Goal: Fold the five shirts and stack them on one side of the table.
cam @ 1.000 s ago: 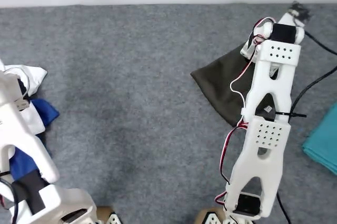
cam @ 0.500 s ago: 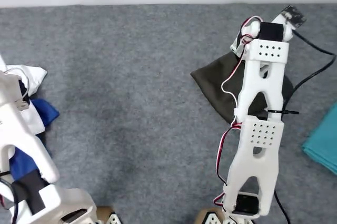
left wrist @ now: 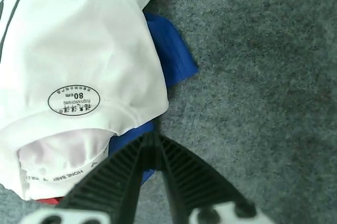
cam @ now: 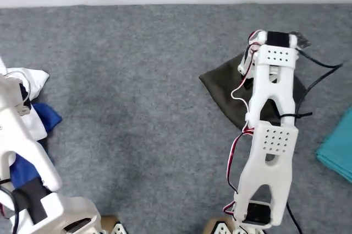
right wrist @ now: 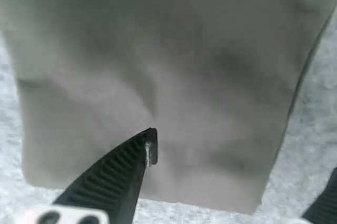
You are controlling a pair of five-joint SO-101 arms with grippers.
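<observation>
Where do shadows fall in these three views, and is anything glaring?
High view: light is even, with a soft darker patch on the grey table left of centre and no glare. Left wrist view: the white shirt is brightest, shading the blue shirt under its edge. Right wrist view: gentle shading in the dark shirt's folds, no glare.

two arms: left arm (cam: 27,151), right arm (cam: 272,135). four shirts plainly seen: one white shirt (left wrist: 79,50), one blue shirt (left wrist: 171,58), one olive shirt (cam: 225,88), one teal shirt (cam: 338,154). one red scrap (left wrist: 57,201) peeks from under the white shirt; can't tell if it's a fifth.
</observation>
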